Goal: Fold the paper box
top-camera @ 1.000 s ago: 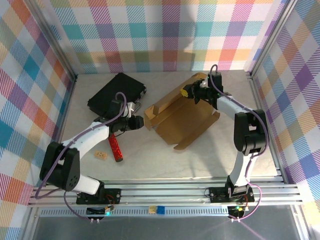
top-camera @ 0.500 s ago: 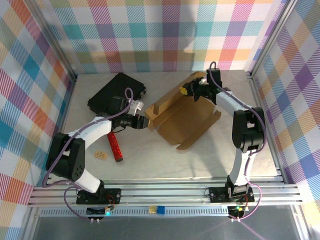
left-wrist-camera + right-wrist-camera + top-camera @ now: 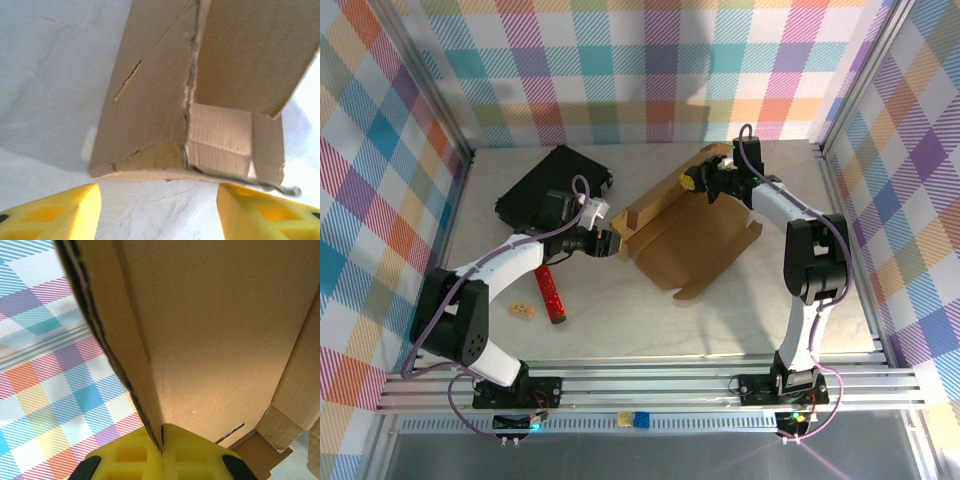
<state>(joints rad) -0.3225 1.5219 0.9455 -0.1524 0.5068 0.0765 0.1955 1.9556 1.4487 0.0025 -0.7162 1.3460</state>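
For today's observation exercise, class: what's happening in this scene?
Two robot arms are working on a brown paper box lying partly folded on the table. The right claw is shut on a raised edge at the box's far side. The left claw is open, facing the box's left end without gripping it. The box is not yet folded shut.
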